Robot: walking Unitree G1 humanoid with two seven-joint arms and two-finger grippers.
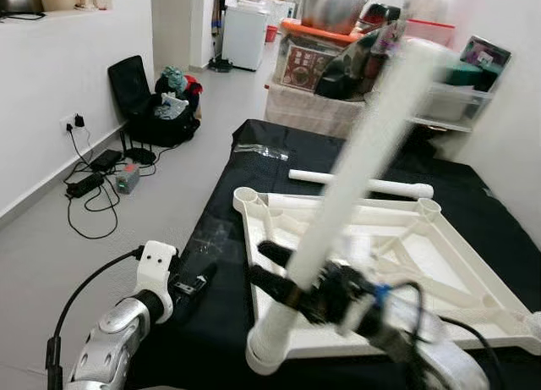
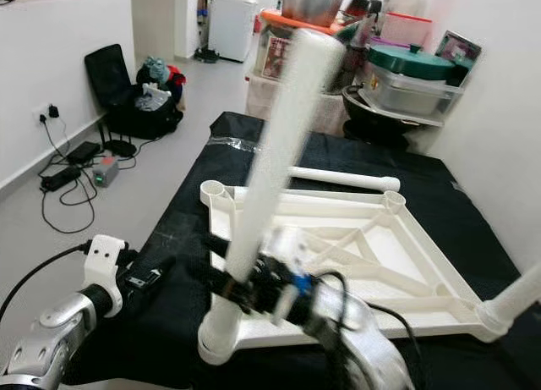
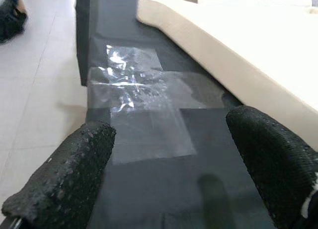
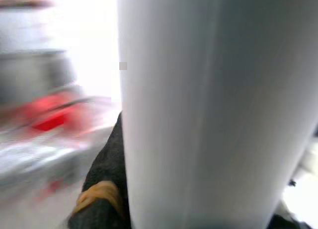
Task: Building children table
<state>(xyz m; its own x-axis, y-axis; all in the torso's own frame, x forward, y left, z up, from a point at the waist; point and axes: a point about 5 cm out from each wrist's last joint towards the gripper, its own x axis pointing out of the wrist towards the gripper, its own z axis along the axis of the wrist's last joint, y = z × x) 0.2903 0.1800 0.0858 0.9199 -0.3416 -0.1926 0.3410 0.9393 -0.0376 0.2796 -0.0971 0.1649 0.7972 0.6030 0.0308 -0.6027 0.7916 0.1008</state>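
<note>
Gripping white table leg (image 1: 355,166), our right gripper (image 1: 292,282) pinches it, tilted, above upturned tabletop (image 1: 439,271) on black cloth (image 1: 254,153). Right eye view adds fitted leg (image 2: 517,297). Left gripper (image 3: 174,174) spread over tape patch (image 3: 134,90).

On the mat (image 1: 228,221) lies the upturned tabletop (image 1: 397,263), a loose leg (image 1: 359,184) behind it, another leg (image 1: 338,204) at its near-right corner.

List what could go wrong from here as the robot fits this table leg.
1. The right gripper holds the long white leg near its lower end, so it may tip or twist in the grip.
2. The tilted leg could jam in the corner socket of the upturned tabletop.
3. Pushing may slide the tabletop; the open left gripper isn't bracing it.
</note>
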